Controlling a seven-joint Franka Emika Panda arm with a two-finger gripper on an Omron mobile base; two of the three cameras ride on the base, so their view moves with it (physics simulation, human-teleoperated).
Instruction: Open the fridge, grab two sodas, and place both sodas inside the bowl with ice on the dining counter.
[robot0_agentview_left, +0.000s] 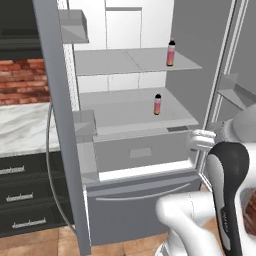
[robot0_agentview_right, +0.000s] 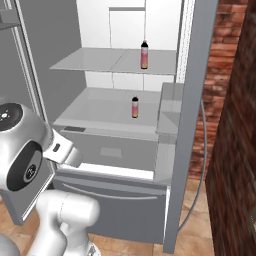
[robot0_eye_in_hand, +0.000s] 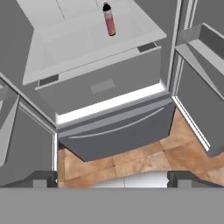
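The fridge stands with both doors swung wide, its pale shelves exposed above the shut bottom drawer. Two sodas stand upright inside: the upper soda near the front of the higher shelf, the lower soda mid-shelf below. Each looks light, rigid and smooth, probably slippery and easy to tip, so a grip around the pink body below the dark neck seems safest. The gripper hangs before the drawer, jaws spread wide, holding nothing.
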